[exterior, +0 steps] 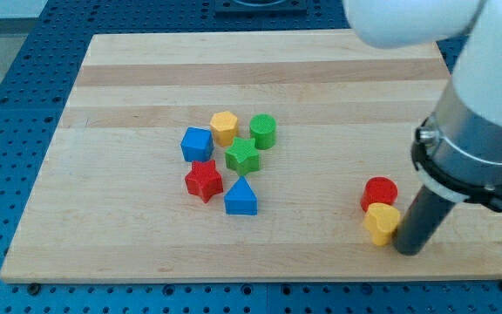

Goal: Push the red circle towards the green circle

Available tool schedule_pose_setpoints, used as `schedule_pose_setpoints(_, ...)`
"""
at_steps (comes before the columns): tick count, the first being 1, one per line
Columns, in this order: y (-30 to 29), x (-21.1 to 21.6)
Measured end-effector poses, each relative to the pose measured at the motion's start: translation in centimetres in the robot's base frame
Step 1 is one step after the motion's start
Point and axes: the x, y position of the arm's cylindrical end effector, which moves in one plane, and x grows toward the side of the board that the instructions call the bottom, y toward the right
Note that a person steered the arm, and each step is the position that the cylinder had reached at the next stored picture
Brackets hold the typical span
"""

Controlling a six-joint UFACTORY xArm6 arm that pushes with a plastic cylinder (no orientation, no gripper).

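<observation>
The red circle [379,192] sits at the view's lower right of the wooden board [146,70]. A yellow heart block [382,223] touches it just below. The green circle [263,131] stands near the board's middle, in a cluster of blocks. My tip [406,249] is at the lower right of the yellow heart, touching or almost touching it, and below-right of the red circle. The rod rises from there to the arm at the view's right.
Around the green circle are a yellow hexagon [224,127], a blue cube [197,144], a green star [242,156], a red star [204,180] and a blue triangle [240,197]. The board's bottom edge runs close under my tip.
</observation>
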Motion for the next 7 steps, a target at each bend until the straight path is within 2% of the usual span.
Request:
schedule_pose_setpoints(3, -1.4, -0.6)
schedule_pose_setpoints(7, -1.1, -4.6)
